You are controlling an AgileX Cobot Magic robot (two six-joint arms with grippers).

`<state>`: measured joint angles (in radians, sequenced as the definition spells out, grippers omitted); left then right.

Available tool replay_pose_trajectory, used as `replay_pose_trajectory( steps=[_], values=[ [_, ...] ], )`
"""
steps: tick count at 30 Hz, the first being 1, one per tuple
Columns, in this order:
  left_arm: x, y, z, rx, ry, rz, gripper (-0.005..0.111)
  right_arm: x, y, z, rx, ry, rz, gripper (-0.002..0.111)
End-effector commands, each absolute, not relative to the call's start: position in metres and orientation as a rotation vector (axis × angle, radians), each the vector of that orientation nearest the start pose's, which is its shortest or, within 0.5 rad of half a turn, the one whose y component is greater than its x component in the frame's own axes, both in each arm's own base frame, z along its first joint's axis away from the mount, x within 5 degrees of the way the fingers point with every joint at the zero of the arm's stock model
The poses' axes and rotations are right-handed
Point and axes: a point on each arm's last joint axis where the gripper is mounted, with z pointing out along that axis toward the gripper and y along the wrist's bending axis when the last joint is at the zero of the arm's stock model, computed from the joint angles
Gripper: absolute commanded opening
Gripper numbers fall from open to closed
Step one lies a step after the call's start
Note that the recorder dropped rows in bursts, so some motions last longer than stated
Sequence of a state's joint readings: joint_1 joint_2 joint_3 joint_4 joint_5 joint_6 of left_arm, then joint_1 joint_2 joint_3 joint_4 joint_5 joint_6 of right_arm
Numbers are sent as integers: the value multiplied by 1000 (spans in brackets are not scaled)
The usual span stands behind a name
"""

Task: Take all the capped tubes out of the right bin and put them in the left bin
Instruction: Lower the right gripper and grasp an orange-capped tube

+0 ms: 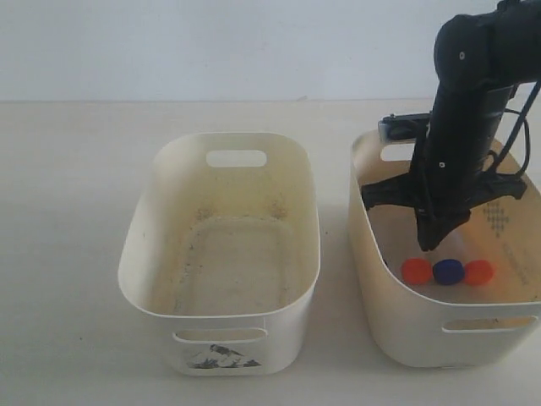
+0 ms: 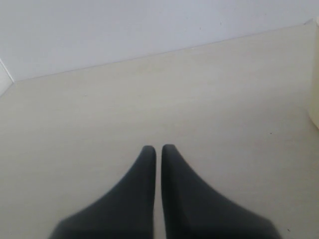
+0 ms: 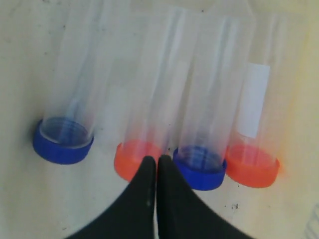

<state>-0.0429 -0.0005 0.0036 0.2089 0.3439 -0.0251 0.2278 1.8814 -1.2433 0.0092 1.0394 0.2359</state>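
Several clear capped tubes lie side by side on the floor of the cream-yellow right bin. The exterior view shows an orange cap, a blue cap and another orange cap. In the right wrist view I see a blue cap, an orange cap, a second blue cap and a second orange cap. My right gripper is shut and empty inside this bin, its tips just over the caps. The off-white left bin holds no tubes. My left gripper is shut over bare table.
Both bins stand side by side on a pale table with a narrow gap between them. A white wall runs behind. The left wrist view catches a cream bin edge at its border. The right arm's body fills the back half of the right bin.
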Motion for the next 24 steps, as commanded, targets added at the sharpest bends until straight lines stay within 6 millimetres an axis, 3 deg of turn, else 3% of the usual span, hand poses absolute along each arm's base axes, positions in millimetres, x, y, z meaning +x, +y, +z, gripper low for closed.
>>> replay_pose_trajectory(
  steps=[1,16,24],
  values=[
    [54,4,183,137,1813,144,4,336,80,168,8,3179,6,0],
    [54,4,183,137,1813,144,4,321,76,160,-39,3290,-33,1],
    [54,4,183,137,1813,144,4,324,77,167,-54,3226,-12,19]
  ],
)
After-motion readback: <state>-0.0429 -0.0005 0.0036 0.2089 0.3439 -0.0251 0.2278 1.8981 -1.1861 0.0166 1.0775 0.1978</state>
